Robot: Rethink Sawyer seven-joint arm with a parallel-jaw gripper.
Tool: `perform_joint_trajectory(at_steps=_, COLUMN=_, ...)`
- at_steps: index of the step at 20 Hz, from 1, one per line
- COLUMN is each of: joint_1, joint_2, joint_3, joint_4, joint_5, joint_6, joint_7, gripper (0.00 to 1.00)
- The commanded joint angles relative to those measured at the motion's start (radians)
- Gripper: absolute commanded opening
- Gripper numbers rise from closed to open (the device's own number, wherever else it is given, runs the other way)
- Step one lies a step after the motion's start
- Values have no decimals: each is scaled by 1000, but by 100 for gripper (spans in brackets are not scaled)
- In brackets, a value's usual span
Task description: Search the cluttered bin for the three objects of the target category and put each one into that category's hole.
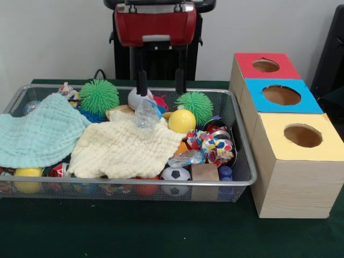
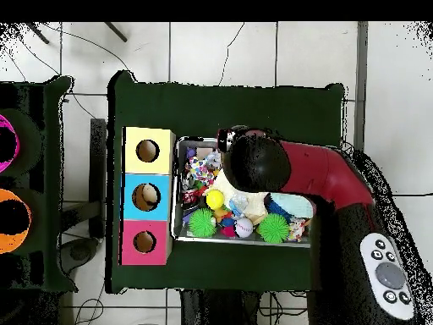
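Clear plastic wrap (image 1: pixel 146 113) sits below my wide-spread pincer (image 1: pixel 160 88); I fear it slips bc crinkly, w/ cloth (image 1: pixel 121 148) snagging.

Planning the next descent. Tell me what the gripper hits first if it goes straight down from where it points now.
Probably the white baseball, or the crumpled clear plastic just in front of it. The gripper hangs open above them, though depth is unclear from the front.

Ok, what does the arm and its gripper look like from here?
The arm is a thick, rounded red shell with black joints. Its wrist housing is glossy red with a grey slot and black trim. The gripper has two slim black fingers. A grey oval button pad sits near the base.
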Motion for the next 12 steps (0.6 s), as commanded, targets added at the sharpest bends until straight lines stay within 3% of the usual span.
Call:
perform_joint_trajectory(at_steps=1, joint_1=-58, joint_2=88, joint_3=49, joint_4=-52, joint_5=-23, joint_6=255, joint_7=-116, gripper=100)
perform_joint_trajectory(at_steps=6, joint_1=-123, joint_2=30, joint_3=65, joint_4=84, joint_5=-33, joint_6=197, joint_7=-136, gripper=100)
perform_joint_trajectory(at_steps=12, joint_1=-173, joint_2=-86, joint_3=103, joint_4=241, joint_5=-13, joint_6=205, joint_7=-154, gripper=100)
